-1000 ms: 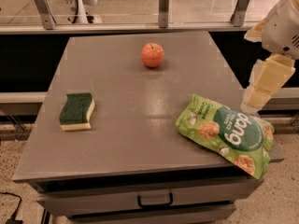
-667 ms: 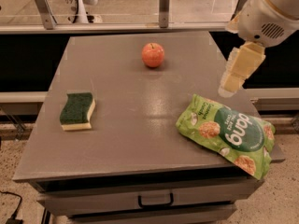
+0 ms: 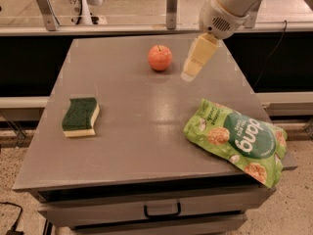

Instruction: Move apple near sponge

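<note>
The apple point(image 3: 160, 58) sits on the far part of the grey table point(image 3: 142, 146); the gripper point(image 3: 190, 74) hangs just right of the apple, whether open or closed cannot be told; the sponge point(image 3: 80, 116) lies well apart, nearer and left of the apple; a green Dang snack bag point(image 3: 237, 140) lies nearer and right.

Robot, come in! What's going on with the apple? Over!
Pincer hovers beside apple, not touching it. Apple at far side of table, sponge near left edge, well apart. Nothing between them; snack bag lies off to the side.
</note>
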